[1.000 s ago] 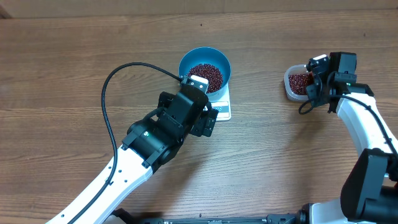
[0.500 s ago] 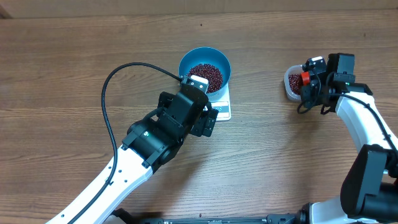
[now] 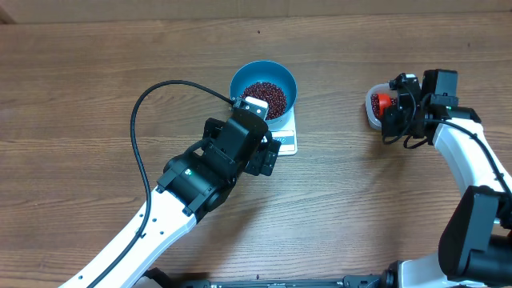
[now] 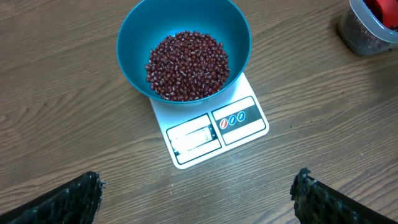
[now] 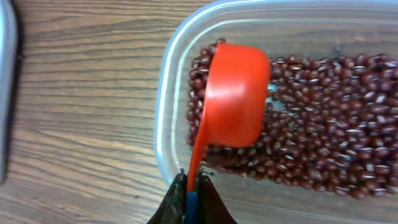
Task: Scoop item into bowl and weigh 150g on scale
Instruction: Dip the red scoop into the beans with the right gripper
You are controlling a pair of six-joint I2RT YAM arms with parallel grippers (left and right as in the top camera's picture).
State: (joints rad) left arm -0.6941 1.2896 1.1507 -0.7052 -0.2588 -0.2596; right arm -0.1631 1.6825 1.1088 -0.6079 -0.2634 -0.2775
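Note:
The blue bowl (image 3: 290, 86) stands on the white scale (image 3: 286, 144) and holds a heap of red-brown beans (image 3: 264, 98). The left wrist view shows the bowl (image 4: 241, 38), its beans (image 4: 186, 65) and the scale (image 4: 214, 132) ahead of my left gripper (image 4: 198, 186), which hovers open over bare wood just in front of the scale. My right gripper (image 5: 194, 186) is shut on the handle of a red scoop (image 5: 236, 93). The scoop's rounded outside faces the camera, so its contents are hidden. It hangs over more beans (image 5: 323, 137) in a clear tub (image 5: 166, 124).
The clear tub (image 3: 371, 114) sits at the right of the table, with the red scoop (image 3: 383, 102) over its left part and my right gripper (image 3: 398, 112) beside it. A black cable (image 3: 148, 104) loops left of the left arm. A grey edge (image 5: 5, 93) shows at far left.
The right gripper has swung the red scoop leftward across the tub; the scoop was hidden a second ago and now shows. The left arm, bowl and scale have not moved.

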